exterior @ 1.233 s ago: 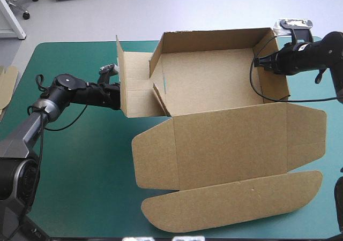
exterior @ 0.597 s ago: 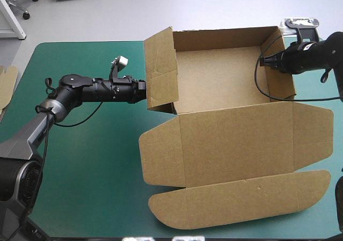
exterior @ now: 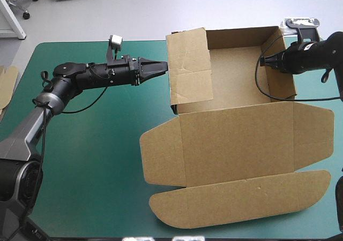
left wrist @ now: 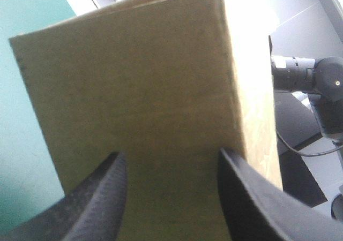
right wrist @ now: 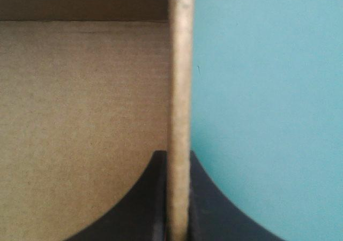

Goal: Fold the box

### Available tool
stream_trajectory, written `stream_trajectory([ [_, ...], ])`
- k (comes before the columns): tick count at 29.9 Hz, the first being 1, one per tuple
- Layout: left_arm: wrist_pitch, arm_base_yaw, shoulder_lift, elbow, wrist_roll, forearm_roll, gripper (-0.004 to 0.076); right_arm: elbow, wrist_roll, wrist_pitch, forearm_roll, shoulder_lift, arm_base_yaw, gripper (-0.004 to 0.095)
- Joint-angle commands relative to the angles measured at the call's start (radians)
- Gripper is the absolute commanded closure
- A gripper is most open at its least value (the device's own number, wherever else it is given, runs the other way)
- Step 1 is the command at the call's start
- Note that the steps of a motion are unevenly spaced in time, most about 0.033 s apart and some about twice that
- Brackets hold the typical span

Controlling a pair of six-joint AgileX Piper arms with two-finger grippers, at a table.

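Note:
The brown box lies as an open tray at the back right, its lid spread flat toward the table's front. The tray's left wall panel stands raised and leans in over the tray floor. My left gripper points at that panel from the left, its tips at the outer face. In the left wrist view the gripper is open, and the panel fills the space just ahead of the black fingers. My right gripper is shut on the box's right wall, one finger on each side.
An edge of more brown board shows at the table's left edge. The teal-green cover is bare to the left of the lid. The lid's rounded front flap reaches close to the table's front edge.
My left gripper has swung right and upward, and the left wall panel has tipped from leaning outward to leaning over the tray. The right gripper has kept its hold.

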Motion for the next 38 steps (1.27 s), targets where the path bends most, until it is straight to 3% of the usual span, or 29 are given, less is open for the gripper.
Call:
stream_trajectory([
  [1, 0.096, -0.023, -0.045, -0.060, -0.027, -0.053, 0.0295, -0.027, 0.001, -0.044, 0.043, -0.047, -0.008, 0.0942],
  [8, 0.101, -0.048, -0.045, -0.140, -0.078, 0.009, 0.0281, -0.027, 0.004, -0.046, 0.045, -0.047, -0.008, 0.0942],
  [23, 0.016, -0.086, -0.045, -0.296, -0.361, 0.467, 0.0286, -0.027, 0.091, -0.048, 0.078, -0.035, -0.005, 0.0939],
  [30, -0.053, -0.139, -0.045, -0.336, -0.427, 0.585, 0.0291, -0.027, 0.127, -0.073, 0.067, -0.015, 0.084, 0.0939],
  [38, -0.055, -0.150, -0.043, -0.390, -0.524, 0.752, 0.0291, -0.027, 0.174, -0.088, 0.047, -0.007, 0.137, 0.0939],
])
